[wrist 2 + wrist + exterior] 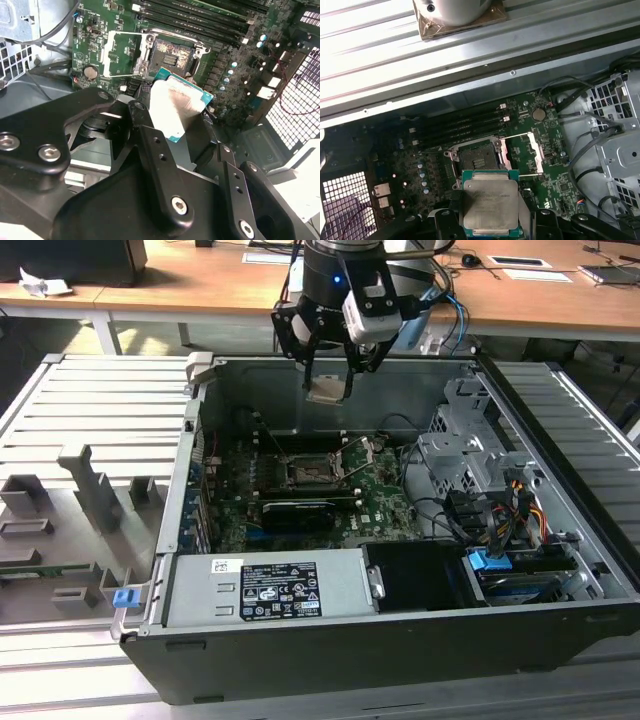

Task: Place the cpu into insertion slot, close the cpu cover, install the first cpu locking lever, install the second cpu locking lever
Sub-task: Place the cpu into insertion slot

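Computer case, open: contains the green board.
Gripper: raised over the board, fingers clamped on the cpu, chip level and clear of the socket.
Cpu cover: swung open beside the insertion slot.
Insertion slot: unfilled, pin field exposed.

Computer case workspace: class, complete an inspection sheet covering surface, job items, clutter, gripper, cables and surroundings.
Surface: green board inside the open case, on a ribbed grey table.
Job's things: cpu held above the board; insertion slot empty; cpu cover swung open beside it.
Clutter: grey fixture blocks, exterior view's left.
Grippers: gripper shut on the cpu.
Cables: black and coloured wires by the drive cage.
Surroundings: wooden desk behind.
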### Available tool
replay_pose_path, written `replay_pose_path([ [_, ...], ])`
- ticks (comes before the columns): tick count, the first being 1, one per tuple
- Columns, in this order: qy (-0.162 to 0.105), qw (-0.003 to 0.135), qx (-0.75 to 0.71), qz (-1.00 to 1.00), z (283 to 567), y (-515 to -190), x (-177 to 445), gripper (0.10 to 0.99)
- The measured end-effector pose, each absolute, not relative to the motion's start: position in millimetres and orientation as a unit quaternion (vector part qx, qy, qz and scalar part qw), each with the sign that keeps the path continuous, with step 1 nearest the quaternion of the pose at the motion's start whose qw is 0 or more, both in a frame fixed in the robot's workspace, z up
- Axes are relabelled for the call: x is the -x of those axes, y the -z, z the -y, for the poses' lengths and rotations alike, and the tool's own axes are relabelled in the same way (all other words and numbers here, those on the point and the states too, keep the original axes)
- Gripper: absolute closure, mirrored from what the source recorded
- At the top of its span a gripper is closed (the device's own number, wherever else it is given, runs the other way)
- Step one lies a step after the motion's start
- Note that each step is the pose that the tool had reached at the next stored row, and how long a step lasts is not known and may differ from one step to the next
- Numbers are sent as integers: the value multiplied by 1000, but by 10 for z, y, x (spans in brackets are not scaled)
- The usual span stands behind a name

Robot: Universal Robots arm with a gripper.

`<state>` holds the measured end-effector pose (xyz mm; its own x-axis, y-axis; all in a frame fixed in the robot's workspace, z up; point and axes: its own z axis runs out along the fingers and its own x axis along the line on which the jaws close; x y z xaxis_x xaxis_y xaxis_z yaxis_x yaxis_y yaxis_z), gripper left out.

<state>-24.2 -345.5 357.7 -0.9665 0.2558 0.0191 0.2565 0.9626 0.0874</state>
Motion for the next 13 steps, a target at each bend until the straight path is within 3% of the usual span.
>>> replay_pose_path([
  [13,43,3,135,990,3455,-3563,243,561],
])
